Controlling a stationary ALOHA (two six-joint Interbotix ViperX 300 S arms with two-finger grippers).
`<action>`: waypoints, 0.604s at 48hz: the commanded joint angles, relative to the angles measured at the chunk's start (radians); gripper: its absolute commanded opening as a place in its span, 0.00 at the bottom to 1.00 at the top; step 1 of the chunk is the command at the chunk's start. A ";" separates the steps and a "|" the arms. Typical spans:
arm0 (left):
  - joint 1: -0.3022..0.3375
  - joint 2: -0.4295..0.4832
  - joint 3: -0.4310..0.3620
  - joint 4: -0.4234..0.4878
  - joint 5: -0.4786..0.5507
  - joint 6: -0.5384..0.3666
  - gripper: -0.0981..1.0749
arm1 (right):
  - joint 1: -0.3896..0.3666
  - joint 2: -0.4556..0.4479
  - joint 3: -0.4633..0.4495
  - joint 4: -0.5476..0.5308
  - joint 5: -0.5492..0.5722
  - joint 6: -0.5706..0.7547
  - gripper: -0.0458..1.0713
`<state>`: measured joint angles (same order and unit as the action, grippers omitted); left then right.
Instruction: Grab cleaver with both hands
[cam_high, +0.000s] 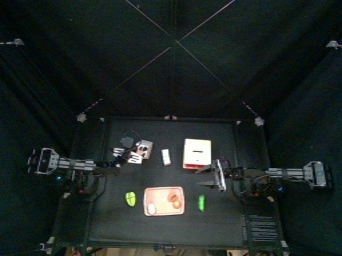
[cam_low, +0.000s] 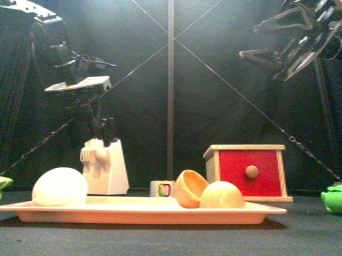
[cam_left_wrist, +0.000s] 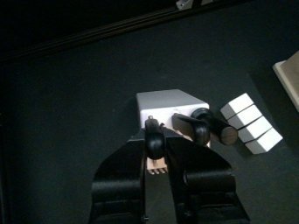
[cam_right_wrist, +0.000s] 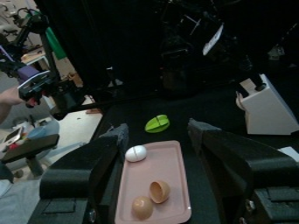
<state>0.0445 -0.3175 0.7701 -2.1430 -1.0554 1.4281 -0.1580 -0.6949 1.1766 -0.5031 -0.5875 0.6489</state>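
Black curtained table (cam_high: 107, 215), left fingers (cam_left_wrist: 151, 138) clamped on cleaver (cam_left_wrist: 156, 164) by black handle, still in white knife block (cam_left_wrist: 163, 103), right fingers (cam_right_wrist: 228, 144) wide

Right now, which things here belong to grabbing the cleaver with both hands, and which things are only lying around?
For the job:
- cleaver, still in the knife block, its handle between the left gripper's fingers
- right gripper, open and holding nothing

Lying about:
- knife block
- red box
- pink tray with a white egg
- green item
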 joint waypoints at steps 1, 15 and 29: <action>-0.002 -0.012 -0.026 0.006 -0.005 0.005 0.47 | -0.002 -0.005 -0.008 0.011 -0.003 0.002 0.85; -0.048 -0.051 -0.034 0.006 -0.014 0.006 0.47 | -0.002 -0.005 -0.006 0.014 -0.003 0.000 0.85; -0.123 -0.137 -0.034 0.006 -0.081 0.014 0.47 | -0.002 -0.005 -0.006 0.014 -0.003 0.000 0.85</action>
<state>-0.0614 -0.4234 0.7593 -2.1430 -1.1259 1.4389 -0.1580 -0.6964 1.1796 -0.4924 -0.5875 0.6489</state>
